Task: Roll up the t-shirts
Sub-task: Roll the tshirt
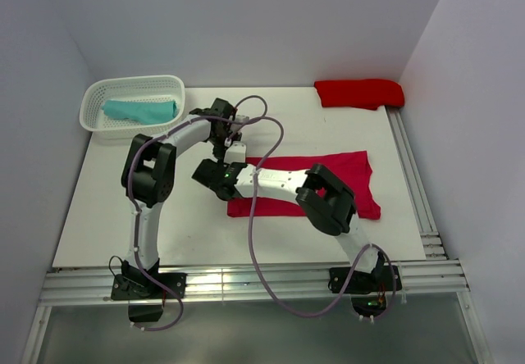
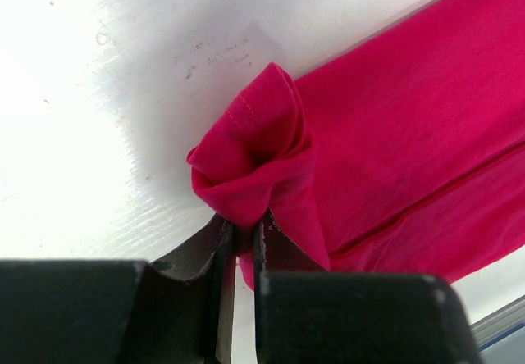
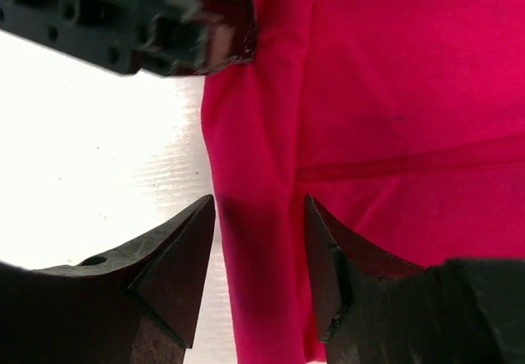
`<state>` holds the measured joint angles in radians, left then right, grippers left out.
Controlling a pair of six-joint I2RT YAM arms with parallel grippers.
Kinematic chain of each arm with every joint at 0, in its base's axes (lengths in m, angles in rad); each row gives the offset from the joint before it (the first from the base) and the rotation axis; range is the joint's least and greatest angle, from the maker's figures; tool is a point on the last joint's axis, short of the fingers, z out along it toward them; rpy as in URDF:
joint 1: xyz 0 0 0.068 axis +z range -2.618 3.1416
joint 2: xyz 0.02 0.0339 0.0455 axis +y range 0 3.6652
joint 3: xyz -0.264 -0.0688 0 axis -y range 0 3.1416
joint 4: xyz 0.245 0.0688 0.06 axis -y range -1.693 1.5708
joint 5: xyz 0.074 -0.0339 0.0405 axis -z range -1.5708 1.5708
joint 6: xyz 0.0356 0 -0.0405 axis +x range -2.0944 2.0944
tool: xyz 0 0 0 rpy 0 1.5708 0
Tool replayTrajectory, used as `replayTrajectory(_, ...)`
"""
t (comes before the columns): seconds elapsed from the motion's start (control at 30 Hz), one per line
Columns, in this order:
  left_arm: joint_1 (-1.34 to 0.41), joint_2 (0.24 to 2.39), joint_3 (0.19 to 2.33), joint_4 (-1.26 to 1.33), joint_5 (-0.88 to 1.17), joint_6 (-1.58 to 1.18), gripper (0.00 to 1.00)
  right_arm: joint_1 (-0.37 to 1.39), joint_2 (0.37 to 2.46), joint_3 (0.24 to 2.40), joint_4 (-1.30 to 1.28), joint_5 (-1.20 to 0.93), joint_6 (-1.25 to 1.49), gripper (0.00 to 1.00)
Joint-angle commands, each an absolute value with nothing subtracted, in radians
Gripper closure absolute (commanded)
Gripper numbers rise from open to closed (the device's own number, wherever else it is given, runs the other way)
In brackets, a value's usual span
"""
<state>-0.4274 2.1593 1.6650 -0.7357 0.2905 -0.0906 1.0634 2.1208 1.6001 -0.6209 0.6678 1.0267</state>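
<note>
Left gripper [image 2: 244,229] clenched on the bunched end of the crimson t-shirt [image 1: 349,170] lying mid table [image 1: 107,216], right gripper [image 3: 259,208] open astride that edge; pinch alongside, roll both evenly and tight.

Lab test cell: white table [image 1: 123,216], plain walls [image 1: 262,20], aluminium rails [image 1: 246,286].

The white table [image 1: 107,216] bears a basket [image 1: 123,131], crimson t-shirt [image 1: 359,171], scarlet t-shirt [image 1: 359,93].

Three t-shirts: crimson t-shirt [image 1: 349,167], scarlet t-shirt [image 1: 359,93], teal t-shirt [image 1: 139,111]; one white basket [image 1: 131,82]; two arms [image 1: 149,174] [image 1: 328,198]
</note>
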Motion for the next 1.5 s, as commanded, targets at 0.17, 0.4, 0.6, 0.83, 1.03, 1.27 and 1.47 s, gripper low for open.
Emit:
replayTrajectory(0.17, -0.431, 2.192, 1.720, -0.785, 0.255, -0.072, 0.89, 1.101, 2.207, 1.740, -0.736, 0.729, 1.006, 0.51)
replayTrajectory(0.4, -0.431, 2.200, 1.738, -0.804, 0.276, -0.064, 0.81, 1.097, 2.197, 1.686, -0.729, 0.683, 1.043, 0.57)
replayTrajectory(0.6, -0.420, 2.204, 1.779, -0.831, 0.314, -0.055, 0.76, 1.078, 2.148, 1.603, -0.671, 0.631, 1.063, 0.71)
replayTrajectory(0.83, -0.382, 2.178, 1.841, -0.862, 0.426, -0.011, 0.41, 1.028, 1.974, 1.306, -0.329, 0.468, 1.075, 0.78)
replayTrajectory(1.03, -0.336, 2.103, 1.856, -0.887, 0.592, 0.070, 0.24, 0.931, 1.836, 0.982, 0.108, 0.240, 1.140, 0.80)
replayTrajectory(1.27, -0.264, 2.057, 1.695, -0.833, 0.822, 0.162, 0.19, 0.832, 1.831, 0.698, 0.629, 0.034, 1.265, 0.80)
replayTrajectory(1.47, -0.261, 2.085, 1.546, -0.703, 0.940, 0.134, 0.19, 0.798, 1.933, 0.621, 0.927, -0.067, 1.374, 0.81)
